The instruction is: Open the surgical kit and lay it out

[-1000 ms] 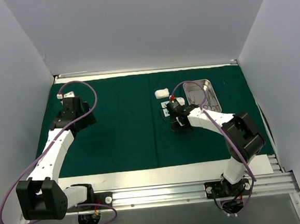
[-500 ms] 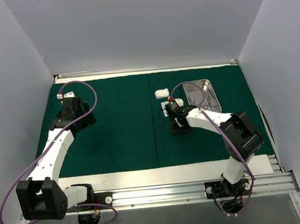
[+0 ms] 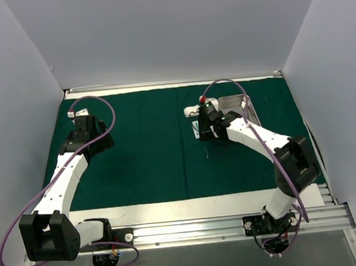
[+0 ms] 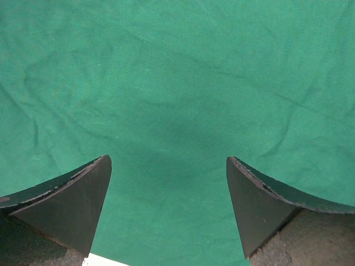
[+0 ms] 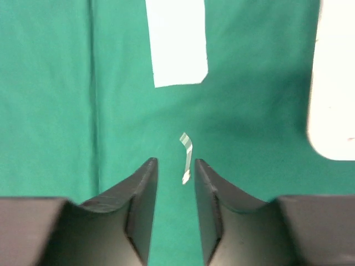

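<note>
Surgical kit drape, wrinkled dark green cloth, lies flat on the table, the shiny rectangular steel tray at its far right and white gauze wad just left of the tray. Left fingers spread wide over cloth; right fingers narrowly parted, flanking a thin curved silver sliver.

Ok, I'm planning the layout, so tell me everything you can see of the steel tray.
The steel tray is a shiny rectangular metal pan with rounded corners and a raised rim. It lies flat on the green drape at the far right. The right arm reaches across above its near left part, hiding that; its contents cannot be told.
</note>
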